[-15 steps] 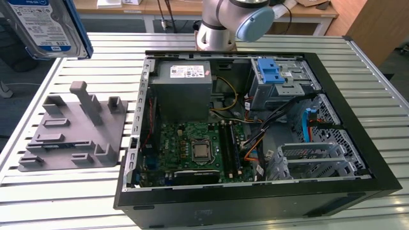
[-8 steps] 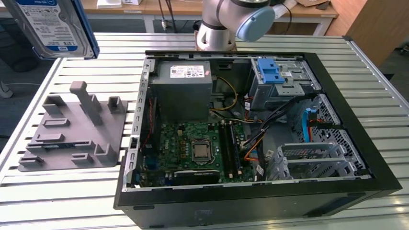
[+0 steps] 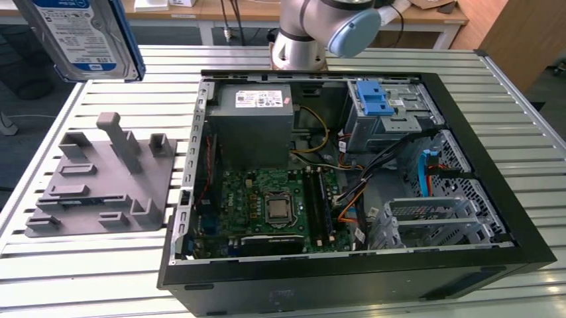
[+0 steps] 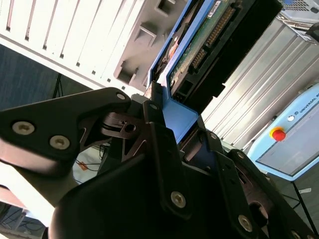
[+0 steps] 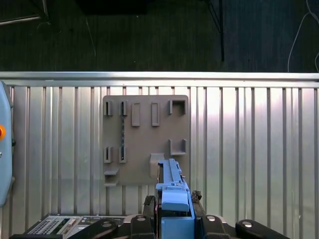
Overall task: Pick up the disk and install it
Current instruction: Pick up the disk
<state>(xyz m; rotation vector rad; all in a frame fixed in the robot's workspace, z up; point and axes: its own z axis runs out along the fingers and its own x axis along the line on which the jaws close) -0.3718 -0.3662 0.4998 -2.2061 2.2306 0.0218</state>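
Transit step: clamps gripper [image 5: 173, 199] on disk [image 3: 84, 36], holds it aloft near plate [image 3: 97, 185], needs clean alignment with open case [image 3: 460, 119].

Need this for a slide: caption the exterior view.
Held aloft, the disk hangs over the fixture plate beside the open computer case on the slatted table.

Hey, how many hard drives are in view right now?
1. The disk is gripped in the hand, raised in the air over the grey fixture plate at the exterior view's left. Others may sit hidden in the computer case's drive cages.
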